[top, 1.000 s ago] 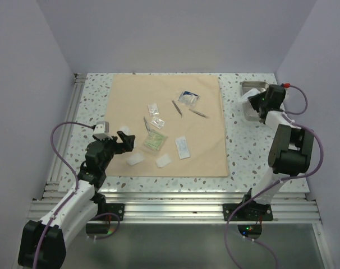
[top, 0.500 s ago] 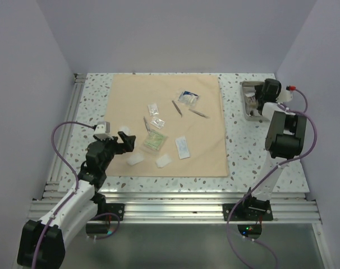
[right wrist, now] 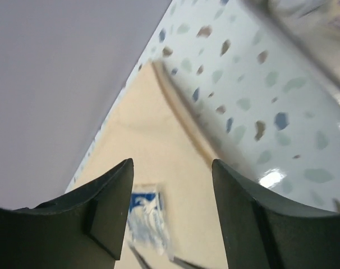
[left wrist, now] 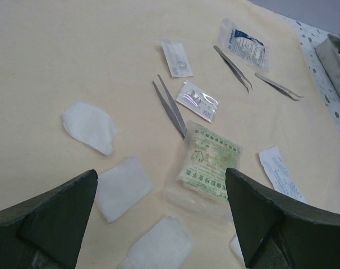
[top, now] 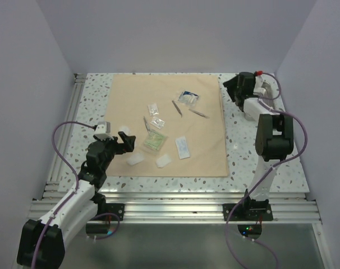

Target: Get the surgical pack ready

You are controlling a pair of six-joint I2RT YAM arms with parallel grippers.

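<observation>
left end effector point(left wrist: 160, 179) hangs spread wide near the green sachet point(left wrist: 209, 159), right end effector point(right wrist: 171, 165) spread with nothing between by the far corner of the tan cloth point(top: 203, 151) on the counter point(top: 243, 145) (limp and light, probably best pinched at a corner), with thin, likely slippery tweezers point(left wrist: 171, 106) mid-cloth.

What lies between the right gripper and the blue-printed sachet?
Only bare tan cloth. The right wrist view shows the open right gripper facing the blue-printed sachet across it, with nothing else between.
</observation>
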